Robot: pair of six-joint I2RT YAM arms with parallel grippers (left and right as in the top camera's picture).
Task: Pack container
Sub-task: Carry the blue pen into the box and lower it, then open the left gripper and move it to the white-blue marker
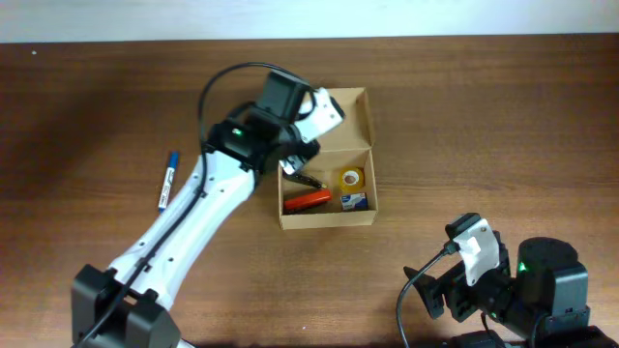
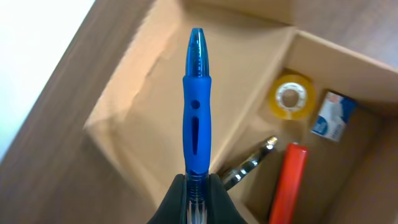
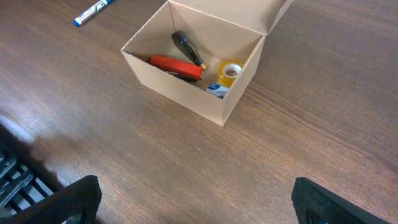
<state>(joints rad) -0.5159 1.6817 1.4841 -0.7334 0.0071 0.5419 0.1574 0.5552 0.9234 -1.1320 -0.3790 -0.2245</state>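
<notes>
Left tool (image 2: 198,186) clamps blue pen (image 2: 196,106) over container (image 1: 326,220), toward far edge of bench (image 1: 484,116); judged poised for drop-in. Right tool (image 3: 193,186) spread wide, empty, at near-right corner, out of the way.

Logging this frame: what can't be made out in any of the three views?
- Overhead: the blue pen held by the left gripper is hidden under that arm's wrist.
- Left wrist: the pen's rear end is cut off by the bottom edge.
- All views: print on the small blue-and-white packet inside the container is too small or blurred to read.
- Right wrist: the right gripper shows only dark finger stubs, cut off by the bottom edge.
</notes>
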